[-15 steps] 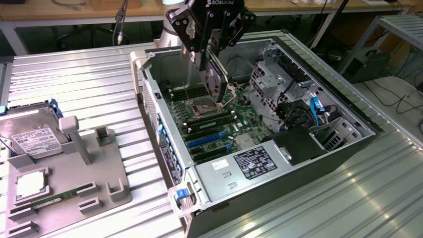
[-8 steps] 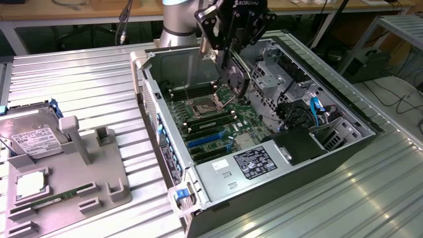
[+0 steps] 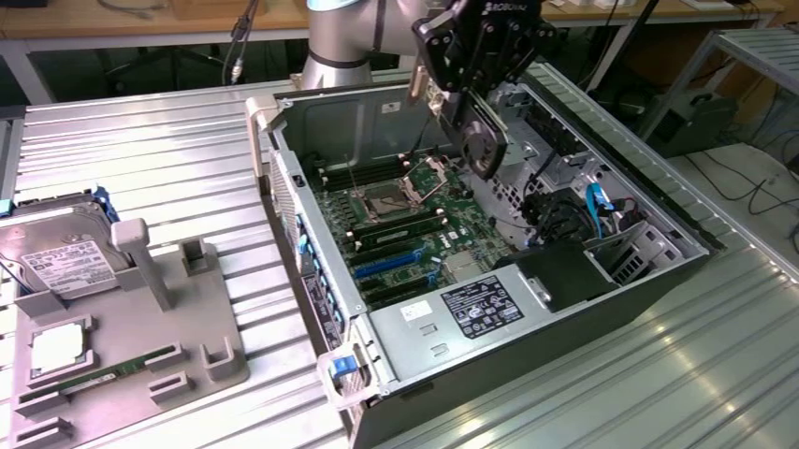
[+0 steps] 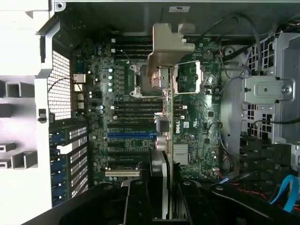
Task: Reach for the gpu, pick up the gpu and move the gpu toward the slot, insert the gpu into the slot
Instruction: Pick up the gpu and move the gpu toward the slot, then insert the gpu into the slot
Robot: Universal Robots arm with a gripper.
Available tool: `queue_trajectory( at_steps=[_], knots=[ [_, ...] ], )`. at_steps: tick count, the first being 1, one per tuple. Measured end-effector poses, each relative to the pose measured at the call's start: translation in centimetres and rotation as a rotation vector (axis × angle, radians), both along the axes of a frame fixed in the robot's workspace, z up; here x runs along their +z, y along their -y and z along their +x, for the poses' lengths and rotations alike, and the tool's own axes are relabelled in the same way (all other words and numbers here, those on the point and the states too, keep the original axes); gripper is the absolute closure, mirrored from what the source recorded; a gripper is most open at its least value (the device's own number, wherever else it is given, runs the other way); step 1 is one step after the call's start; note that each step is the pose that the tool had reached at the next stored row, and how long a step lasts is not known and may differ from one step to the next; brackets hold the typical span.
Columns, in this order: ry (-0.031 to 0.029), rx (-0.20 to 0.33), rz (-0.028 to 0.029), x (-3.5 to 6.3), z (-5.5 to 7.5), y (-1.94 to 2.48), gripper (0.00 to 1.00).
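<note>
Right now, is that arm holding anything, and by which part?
Yes: the jaws pinch the gpu by its upper edge, across its flat faces; the bracket end hangs free over the open case.

This looks like a robot lab or workshop. A robot arm (image 3: pixel 340 42) stands at the far edge of a ribbed metal table (image 3: pixel 163 159). An open computer case (image 3: pixel 374 117) lies on the table. A grey holder tray (image 3: pixel 187 318) with computer parts sits near the table's edge on the exterior view's left. Wooden work benches (image 3: pixel 125 19) and loose cables (image 3: pixel 736 182) are around it.
</note>
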State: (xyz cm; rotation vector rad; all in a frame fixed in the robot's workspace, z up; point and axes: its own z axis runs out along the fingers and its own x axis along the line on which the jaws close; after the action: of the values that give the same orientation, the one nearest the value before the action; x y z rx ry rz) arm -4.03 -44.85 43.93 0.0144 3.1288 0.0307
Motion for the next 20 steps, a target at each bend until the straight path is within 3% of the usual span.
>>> queue_trajectory(
  at_steps=[17, 20],
  knots=[
    [0.0000, -0.003, 0.0000, -0.01, 0.30, 0.00, 0.72],
    [0.0000, 0.018, 0.0000, -0.02, 0.29, 0.00, 0.72]
  ],
)
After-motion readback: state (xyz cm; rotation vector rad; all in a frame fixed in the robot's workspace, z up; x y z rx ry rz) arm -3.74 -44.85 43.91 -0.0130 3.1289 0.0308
